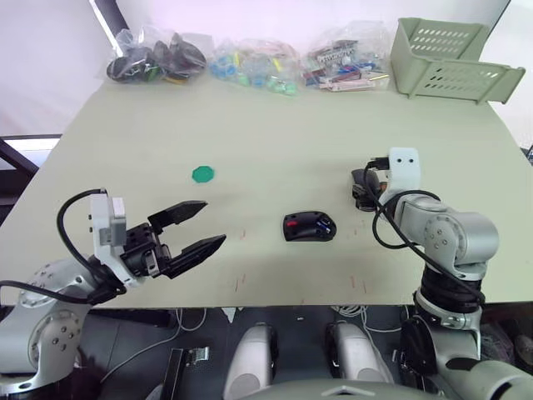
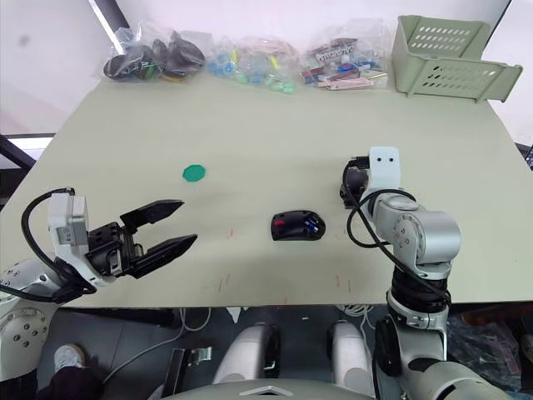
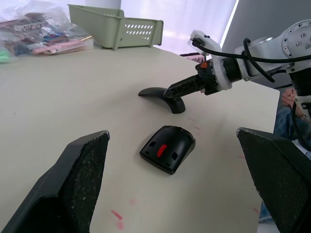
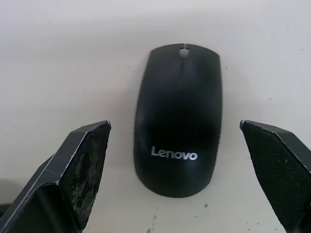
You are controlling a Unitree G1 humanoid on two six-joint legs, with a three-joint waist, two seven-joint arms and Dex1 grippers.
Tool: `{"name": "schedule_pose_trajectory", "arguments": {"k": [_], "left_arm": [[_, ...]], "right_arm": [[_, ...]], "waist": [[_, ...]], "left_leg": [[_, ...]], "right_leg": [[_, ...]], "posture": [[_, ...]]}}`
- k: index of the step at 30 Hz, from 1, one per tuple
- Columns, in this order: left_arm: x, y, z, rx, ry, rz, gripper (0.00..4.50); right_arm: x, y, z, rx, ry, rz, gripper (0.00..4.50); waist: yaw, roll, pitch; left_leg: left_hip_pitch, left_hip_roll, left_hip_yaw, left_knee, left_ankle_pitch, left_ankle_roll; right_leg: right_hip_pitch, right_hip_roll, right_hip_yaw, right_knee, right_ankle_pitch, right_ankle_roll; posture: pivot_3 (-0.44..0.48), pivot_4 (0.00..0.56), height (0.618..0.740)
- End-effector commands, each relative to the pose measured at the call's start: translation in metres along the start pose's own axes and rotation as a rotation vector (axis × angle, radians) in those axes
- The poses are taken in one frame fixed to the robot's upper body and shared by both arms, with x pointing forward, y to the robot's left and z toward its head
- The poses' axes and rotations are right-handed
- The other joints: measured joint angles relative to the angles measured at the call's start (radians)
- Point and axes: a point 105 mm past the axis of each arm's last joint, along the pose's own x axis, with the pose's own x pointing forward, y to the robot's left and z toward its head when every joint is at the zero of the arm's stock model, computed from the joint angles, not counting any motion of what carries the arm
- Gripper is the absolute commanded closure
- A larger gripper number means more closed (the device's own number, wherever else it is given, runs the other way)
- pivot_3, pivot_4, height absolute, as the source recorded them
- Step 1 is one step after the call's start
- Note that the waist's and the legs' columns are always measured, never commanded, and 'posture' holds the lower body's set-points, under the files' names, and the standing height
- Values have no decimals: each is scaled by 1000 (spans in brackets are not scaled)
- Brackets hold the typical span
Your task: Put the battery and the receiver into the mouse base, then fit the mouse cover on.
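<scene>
The mouse base (image 1: 309,226) lies near the table's front edge, black with a red patch. A small blue piece inside it looks like the battery (image 1: 321,223). The receiver is hidden. The mouse cover (image 4: 179,121), a smooth black shell with a pale logo, lies flat to the right of the base. My right gripper (image 4: 173,124) hovers over the cover, open, one finger on each side, not touching it. My left gripper (image 1: 214,222) is open and empty, left of the base and pointing toward it.
A flat green disc (image 1: 203,173) lies on the table (image 1: 275,125) left of centre. Clear bags of small parts (image 1: 250,62) line the far edge. A pale green basket (image 1: 450,58) stands at the far right corner.
</scene>
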Motion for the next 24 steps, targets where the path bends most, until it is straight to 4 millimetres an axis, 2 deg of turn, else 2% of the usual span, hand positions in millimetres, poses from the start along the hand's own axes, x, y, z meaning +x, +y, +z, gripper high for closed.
{"name": "schedule_pose_trajectory", "arguments": {"k": [1, 24], "left_arm": [[2, -4, 7, 36, -8, -28, 33], [1, -4, 3, 31, 7, -55, 33]], "right_arm": [[0, 2, 3, 3, -39, -18, 0], [2, 9, -9, 9, -26, -32, 0]], "waist": [[-3, 0, 0], [-3, 0, 0]], "left_leg": [[0, 0, 0, 0, 0, 0], [0, 0, 0, -7, 0, 0]], "right_leg": [[0, 0, 0, 0, 0, 0], [0, 0, 0, -7, 0, 0]], "posture": [[0, 150, 740], [0, 150, 740]]}}
